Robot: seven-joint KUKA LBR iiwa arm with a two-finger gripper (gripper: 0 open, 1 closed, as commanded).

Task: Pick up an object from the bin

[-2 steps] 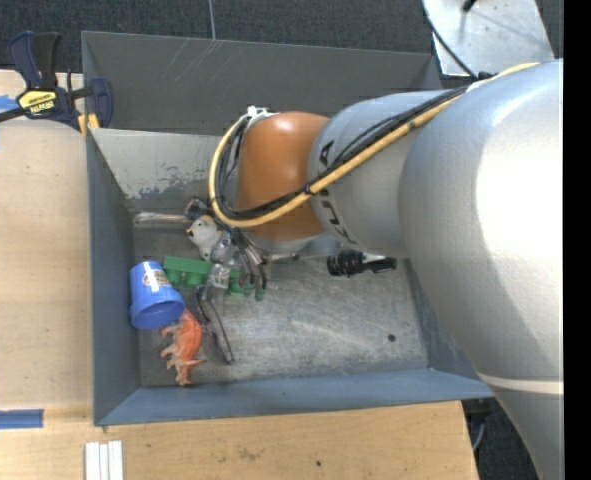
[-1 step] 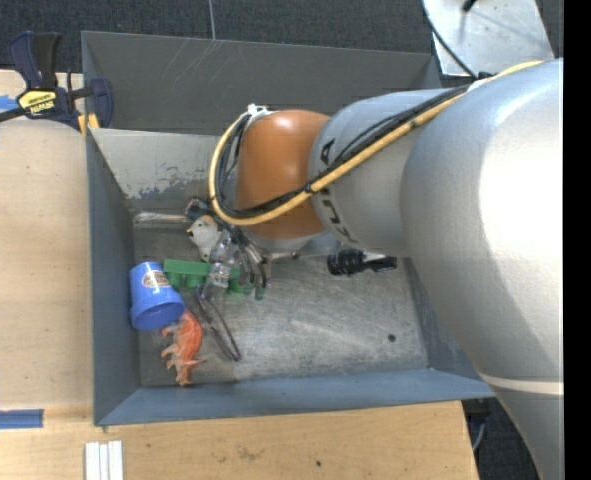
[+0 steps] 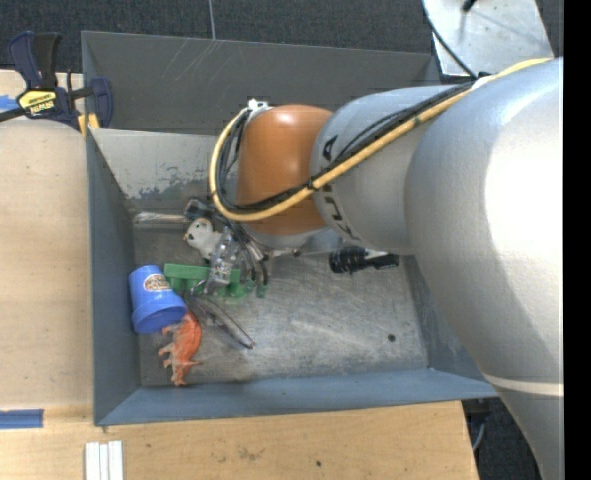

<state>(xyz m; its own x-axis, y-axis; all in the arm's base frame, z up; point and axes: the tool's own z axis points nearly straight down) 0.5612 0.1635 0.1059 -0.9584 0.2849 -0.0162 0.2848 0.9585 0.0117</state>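
Centring the gripper (image 3: pixel 232 271) over the green block (image 3: pixel 186 272) is being advised. Its spread cannot be told.

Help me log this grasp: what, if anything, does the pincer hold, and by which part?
It cannot be told. The pincer is down at a green plastic piece beside the blue cup, but a hold on it is not plain.

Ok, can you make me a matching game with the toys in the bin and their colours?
Things:
1. cup
2. toy animal
3. flat bar beside the hand
4. short stick

Colours:
A. black
B. green
C. blue
D. orange

Pairs: 1-C, 2-D, 3-B, 4-A
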